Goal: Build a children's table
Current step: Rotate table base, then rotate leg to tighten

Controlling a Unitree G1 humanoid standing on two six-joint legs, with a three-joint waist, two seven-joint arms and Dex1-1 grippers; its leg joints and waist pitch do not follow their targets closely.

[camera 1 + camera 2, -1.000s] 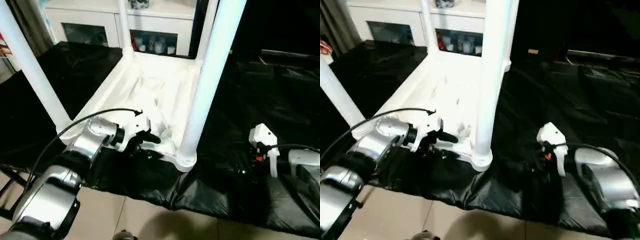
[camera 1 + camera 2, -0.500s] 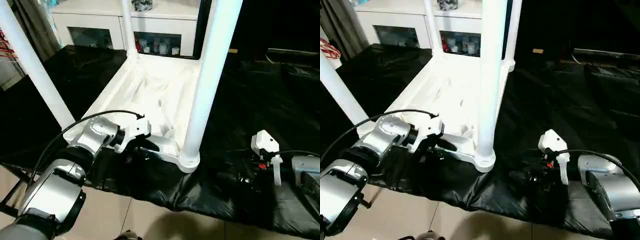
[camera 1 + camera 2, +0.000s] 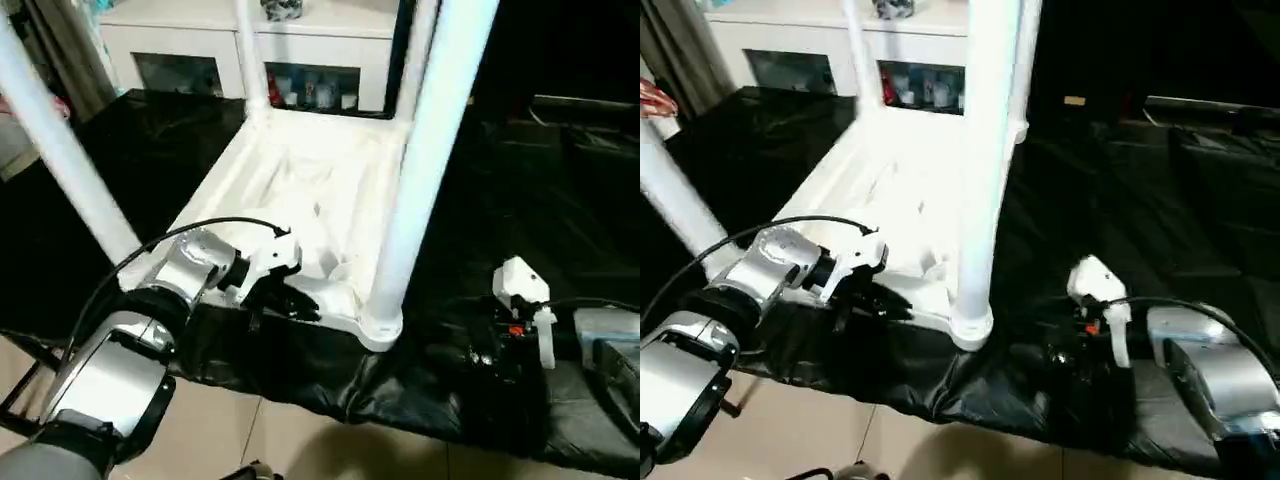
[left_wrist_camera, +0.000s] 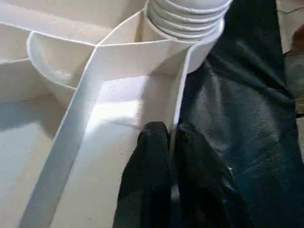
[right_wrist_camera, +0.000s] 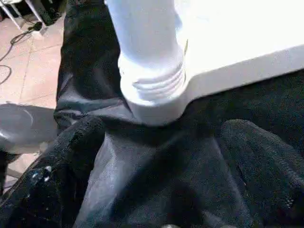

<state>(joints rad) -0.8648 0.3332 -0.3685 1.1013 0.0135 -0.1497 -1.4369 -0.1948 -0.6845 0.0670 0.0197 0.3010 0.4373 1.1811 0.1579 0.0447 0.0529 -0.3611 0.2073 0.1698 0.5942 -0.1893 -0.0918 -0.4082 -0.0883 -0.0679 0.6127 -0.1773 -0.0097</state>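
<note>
Children's table (image 3: 310, 190): all white, lying upside down on the black-draped tabletop (image 3: 520, 220), ribbed underside up, four legs standing in the corner sockets. Near leg (image 3: 425, 150) upright in its ringed socket. Change: my left claw (image 4: 170, 142) has gone from apart to clamped on the thin near rim (image 4: 179, 99) beside that socket; I judge this a hold for shifting or turning it. My right claw (image 5: 161, 142): fingers wide apart, just short of the socket, holding nothing.
</note>
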